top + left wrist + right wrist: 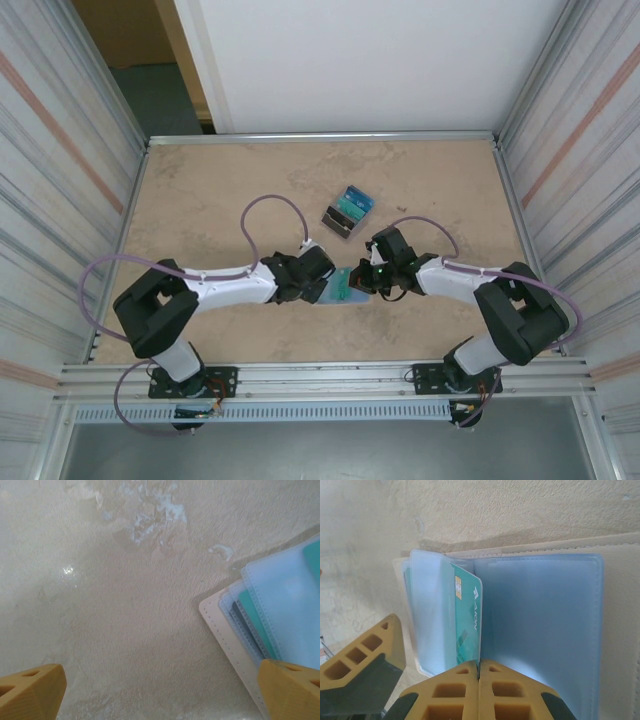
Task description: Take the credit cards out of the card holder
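My right gripper (479, 680) is clenched at the six o'clock edge of a teal card (468, 615) poking from the open card holder (545, 630). My left gripper (160, 685) gapes, released, with the holder at its three o'clock. Unpinned, the holder may drag along, or the card may slip. The card pile (349, 211) lies at twelve o'clock.

Soft even light, mild wrist-view blur (small glare on table (67, 571))
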Controlling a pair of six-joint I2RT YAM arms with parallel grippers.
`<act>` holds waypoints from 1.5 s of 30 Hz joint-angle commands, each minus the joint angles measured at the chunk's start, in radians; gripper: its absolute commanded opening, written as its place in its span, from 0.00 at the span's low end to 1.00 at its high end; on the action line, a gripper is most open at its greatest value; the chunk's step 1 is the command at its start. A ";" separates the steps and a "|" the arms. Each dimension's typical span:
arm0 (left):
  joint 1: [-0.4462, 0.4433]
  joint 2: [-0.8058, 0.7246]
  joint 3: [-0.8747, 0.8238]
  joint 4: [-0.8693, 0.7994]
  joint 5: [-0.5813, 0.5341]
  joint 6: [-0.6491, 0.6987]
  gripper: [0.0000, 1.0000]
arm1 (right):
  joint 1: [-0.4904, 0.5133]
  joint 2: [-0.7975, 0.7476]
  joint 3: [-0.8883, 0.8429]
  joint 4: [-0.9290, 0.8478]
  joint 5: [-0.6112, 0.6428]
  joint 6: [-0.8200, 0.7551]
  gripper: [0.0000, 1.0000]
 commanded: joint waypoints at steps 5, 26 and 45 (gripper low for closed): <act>-0.026 -0.032 0.068 -0.002 -0.014 0.052 0.98 | -0.009 -0.030 0.015 -0.070 0.037 -0.030 0.00; -0.058 0.163 0.166 -0.033 -0.025 0.081 0.99 | -0.030 -0.064 -0.002 -0.097 0.033 -0.031 0.00; -0.061 0.192 0.156 -0.034 0.019 0.040 0.99 | -0.038 -0.036 -0.083 0.132 -0.054 0.055 0.17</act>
